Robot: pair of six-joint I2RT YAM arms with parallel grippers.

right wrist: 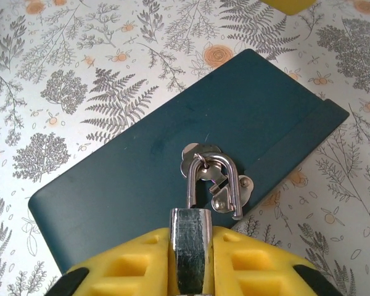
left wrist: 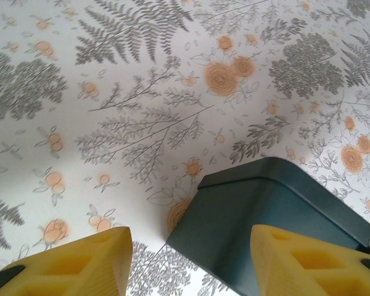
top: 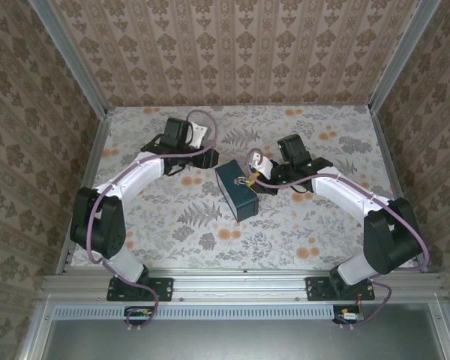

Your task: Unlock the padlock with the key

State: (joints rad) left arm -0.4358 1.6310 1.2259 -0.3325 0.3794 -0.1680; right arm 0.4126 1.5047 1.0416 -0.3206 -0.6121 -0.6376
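Right tool (right wrist: 191, 262) around padlock (right wrist: 190, 231) on hasp (right wrist: 227, 196) of blue tin (right wrist: 129, 172)

Soft, even light falls from above onto my table (top: 210, 240), bright with no hard glare, and the tin (top: 237, 192) throws only a faint shadow. In my left wrist view the yellow pads (left wrist: 74, 265) of my left hand (left wrist: 190, 265) blur, while the floral print stays sharper. In my right wrist view the padlock (right wrist: 191, 237) gleams crisply in my right hand (right wrist: 191, 271).

the padlock (right wrist: 190, 242) body sits half hidden between the yellow fingers (right wrist: 259, 266), its base cut off by the bottom edge.
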